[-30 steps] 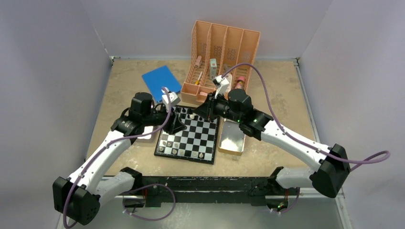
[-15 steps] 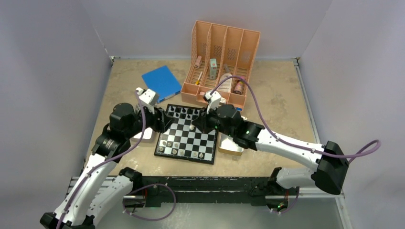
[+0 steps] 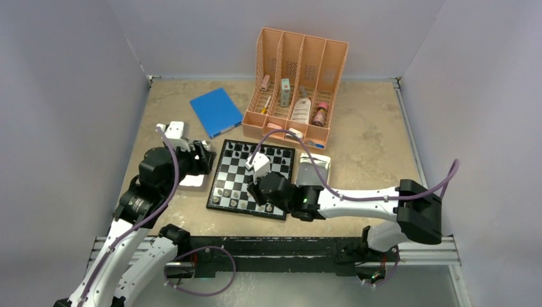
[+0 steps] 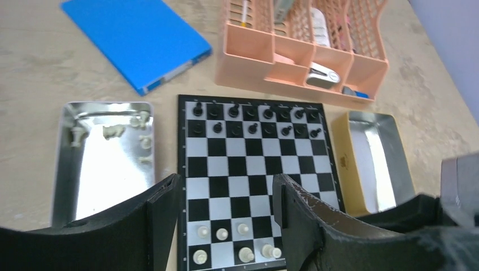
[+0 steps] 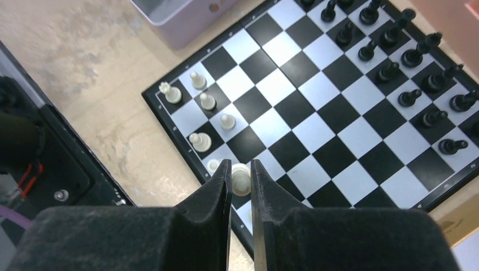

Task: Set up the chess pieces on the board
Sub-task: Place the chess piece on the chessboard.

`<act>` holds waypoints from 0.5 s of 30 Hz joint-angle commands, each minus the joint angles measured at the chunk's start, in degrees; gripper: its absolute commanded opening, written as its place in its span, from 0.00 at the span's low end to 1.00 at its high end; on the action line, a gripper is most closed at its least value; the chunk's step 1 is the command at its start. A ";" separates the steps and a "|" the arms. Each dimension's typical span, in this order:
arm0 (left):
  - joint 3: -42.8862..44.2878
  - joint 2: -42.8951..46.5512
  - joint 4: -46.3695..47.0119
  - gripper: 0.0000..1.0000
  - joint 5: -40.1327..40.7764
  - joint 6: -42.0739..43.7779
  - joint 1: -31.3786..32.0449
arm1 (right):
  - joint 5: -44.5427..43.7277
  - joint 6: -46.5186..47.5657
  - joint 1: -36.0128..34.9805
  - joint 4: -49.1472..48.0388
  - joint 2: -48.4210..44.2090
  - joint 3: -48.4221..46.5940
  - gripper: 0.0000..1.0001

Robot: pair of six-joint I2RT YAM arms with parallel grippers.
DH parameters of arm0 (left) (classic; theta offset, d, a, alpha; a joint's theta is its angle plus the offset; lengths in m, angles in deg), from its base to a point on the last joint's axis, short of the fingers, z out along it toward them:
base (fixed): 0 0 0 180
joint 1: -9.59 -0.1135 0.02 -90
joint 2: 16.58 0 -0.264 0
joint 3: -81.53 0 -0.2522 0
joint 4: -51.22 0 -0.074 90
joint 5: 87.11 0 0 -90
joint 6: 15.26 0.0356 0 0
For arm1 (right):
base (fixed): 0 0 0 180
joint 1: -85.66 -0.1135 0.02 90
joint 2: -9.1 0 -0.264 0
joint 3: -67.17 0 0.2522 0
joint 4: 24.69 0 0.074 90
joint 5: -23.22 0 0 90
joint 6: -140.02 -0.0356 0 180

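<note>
The right end effector [image 5: 241, 169] is clenched on a pale chess piece [image 5: 241, 176], just above the near edge of the board [image 5: 308, 132]. The left end effector [image 4: 225, 189] is released, fingers wide apart, at the board's left side over the metal tray [image 4: 107, 169].

One board [image 4: 248, 169] is showing. Black pieces [image 4: 253, 129] are filling its two far rows: eight are standing in the nearer row, and the back row is looking like eight too. Eight white pieces [image 5: 208, 101] are standing at the near end. A ninth white piece [image 5: 240, 178] is sitting pinched between the right gripper's [image 5: 241, 165] fingers. About five more, blurry, are lying in the left one of two metal trays [image 4: 107, 186]. One blue book [image 4: 135, 39] and one peach organizer [image 4: 243, 56] with four slots are sitting behind.
</note>
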 commanded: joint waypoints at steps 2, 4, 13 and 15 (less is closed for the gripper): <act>1.43 4.24 -2.45 0.60 10.02 -2.16 -0.04 | -8.74 -0.87 -3.97 -1.41 2.77 -0.16 0.16; 1.15 6.25 -2.19 0.60 11.10 -2.12 -0.04 | -10.38 -1.34 -4.63 -1.06 4.05 -0.07 0.16; 0.14 11.51 -1.36 0.60 14.39 -1.53 -0.04 | -13.31 -2.72 -6.99 -1.01 6.38 0.03 0.17; 0.11 11.52 -1.19 0.60 14.43 -1.55 -0.04 | -13.32 -2.67 -7.19 -1.17 7.03 -0.01 0.17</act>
